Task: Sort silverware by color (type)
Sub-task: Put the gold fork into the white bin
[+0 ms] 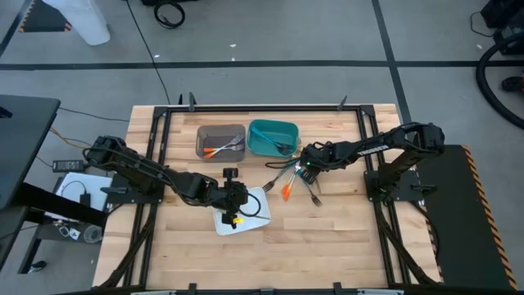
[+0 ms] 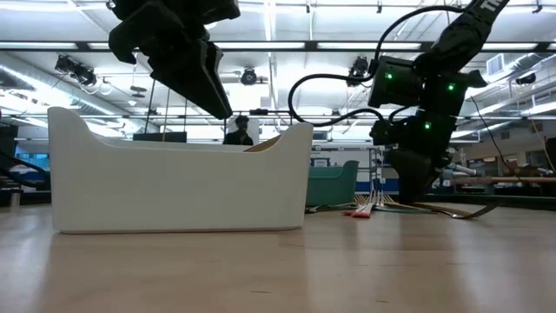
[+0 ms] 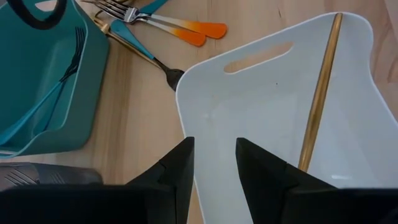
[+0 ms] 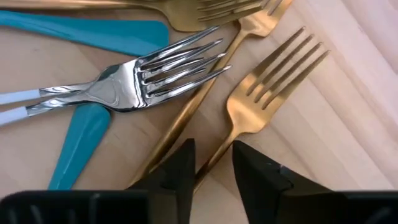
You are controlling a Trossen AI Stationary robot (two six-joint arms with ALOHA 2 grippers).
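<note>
A robotics lab: wooden table on a grey floor, ceiling strip lights, desks behind.

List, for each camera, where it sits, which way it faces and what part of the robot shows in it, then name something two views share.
High view: overhead, looking straight down at the table; both arms show.
Low view: at tabletop height, looking level across; the white tray fills the front, both arms descend from above.
Left wrist view: on the left arm, looking down into the white tray at a gold piece; left gripper shows.
Right wrist view: on the right arm, close over the gold forks; right gripper shows.
Shared: the white tray appears in the high, low and left wrist views.
</note>
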